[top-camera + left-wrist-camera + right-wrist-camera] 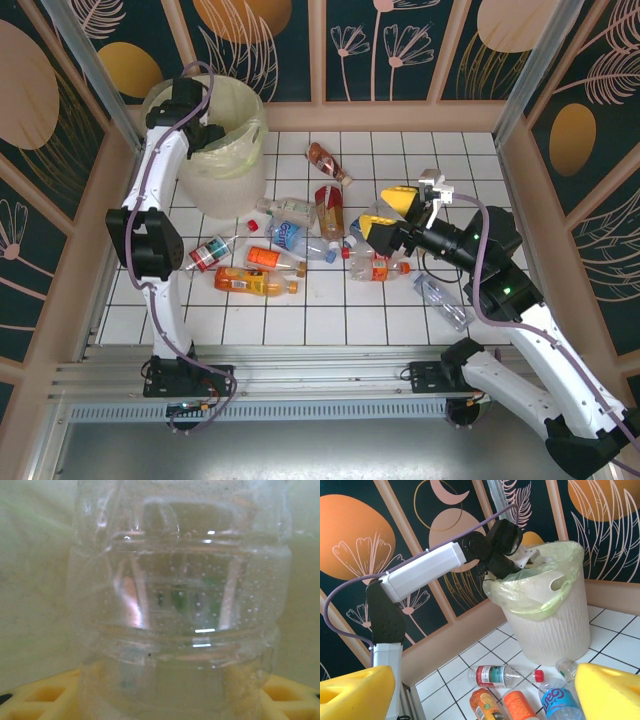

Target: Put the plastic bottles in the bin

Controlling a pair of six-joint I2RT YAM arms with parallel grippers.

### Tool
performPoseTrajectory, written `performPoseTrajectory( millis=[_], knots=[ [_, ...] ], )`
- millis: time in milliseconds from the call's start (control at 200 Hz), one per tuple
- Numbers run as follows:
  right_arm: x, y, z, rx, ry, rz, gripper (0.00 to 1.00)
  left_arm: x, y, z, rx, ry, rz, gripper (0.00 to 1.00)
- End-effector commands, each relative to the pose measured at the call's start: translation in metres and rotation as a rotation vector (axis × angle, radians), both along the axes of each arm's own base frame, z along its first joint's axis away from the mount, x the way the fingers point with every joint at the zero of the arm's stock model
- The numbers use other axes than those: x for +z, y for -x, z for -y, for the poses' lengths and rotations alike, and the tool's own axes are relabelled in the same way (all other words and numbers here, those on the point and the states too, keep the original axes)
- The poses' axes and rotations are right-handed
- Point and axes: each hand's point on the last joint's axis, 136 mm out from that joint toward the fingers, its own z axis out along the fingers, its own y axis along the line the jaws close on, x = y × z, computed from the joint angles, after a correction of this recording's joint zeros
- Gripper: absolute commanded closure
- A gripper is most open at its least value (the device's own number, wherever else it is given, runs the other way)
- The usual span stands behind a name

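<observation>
Clear and beaded with droplets, one bottle (pixel 175 605) is sitting between the left gripper's (pixel 207 133) yellow fingers (pixel 40 695) over the bag-lined bin (pixel 225 185) at the far left. Whether they are pinching it, I cannot tell. The right gripper (pixel 386 214) is hovering spread wide above the other bottles (pixel 290 240), which are lying mid-table on white tiles (pixel 330 320).

Bright even light; blurred wrist close-up
</observation>
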Motion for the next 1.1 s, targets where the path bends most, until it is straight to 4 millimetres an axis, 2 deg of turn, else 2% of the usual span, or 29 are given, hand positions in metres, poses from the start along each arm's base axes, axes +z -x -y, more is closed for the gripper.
performPoseTrajectory(
  millis=[0,195,756,891,1096],
  knots=[
    [-0.006,-0.001,-0.001,-0.002,0.0,-0.019,0.07,-0.003,0.002,-0.014,0.05,-0.023,-0.024,0.36],
    [-0.006,-0.002,-0.002,-0.003,0.001,-0.023,0.07,-0.008,0.001,-0.013,0.048,-0.009,-0.036,0.32],
    [-0.008,-0.002,-0.001,-0.006,0.0,-0.035,0.07,0.001,0.0,-0.011,0.061,0.016,-0.014,0.2],
    [-0.01,-0.003,0.0,-0.014,0.005,-0.041,0.07,0.012,-0.001,-0.01,0.062,0.026,0.01,0.18],
    [-0.023,-0.009,0.003,-0.053,0.024,-0.09,0.07,0.046,-0.003,-0.01,0.079,0.044,0.097,0.1]
  ],
)
